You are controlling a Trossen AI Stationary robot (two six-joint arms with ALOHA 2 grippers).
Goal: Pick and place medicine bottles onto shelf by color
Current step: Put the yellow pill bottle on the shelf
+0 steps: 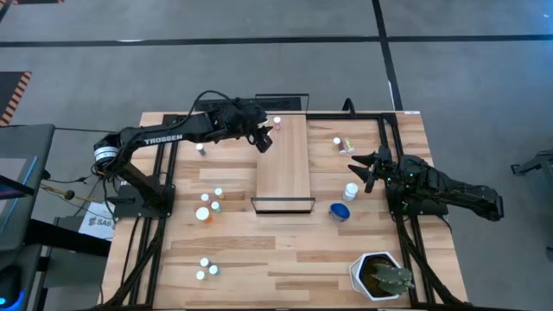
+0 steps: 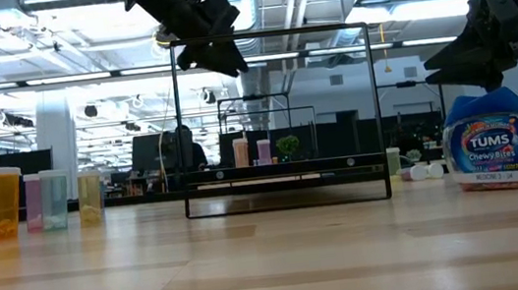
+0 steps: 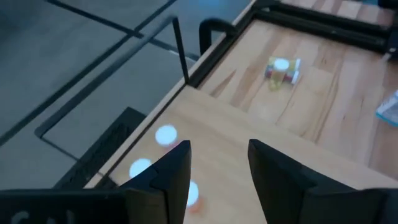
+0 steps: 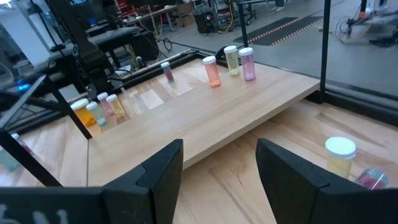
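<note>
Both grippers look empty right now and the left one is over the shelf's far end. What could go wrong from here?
1. The left gripper hangs open right above the three bottles on the shelf; a careless descent or swing could topple them.
2. The right gripper is open near the white-capped bottle and the blue bottle; it might nudge either.

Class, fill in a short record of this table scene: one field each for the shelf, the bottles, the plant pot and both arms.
Shelf: long wooden board mid-table, three bottles standing at its far end
Loose bottles: small ones on the left; blue bottle right of the shelf
Plant pot: white, near right corner
Left gripper: above the shelf's far left edge, jaws open, empty
Right gripper: right of the shelf, jaws open, empty
</note>
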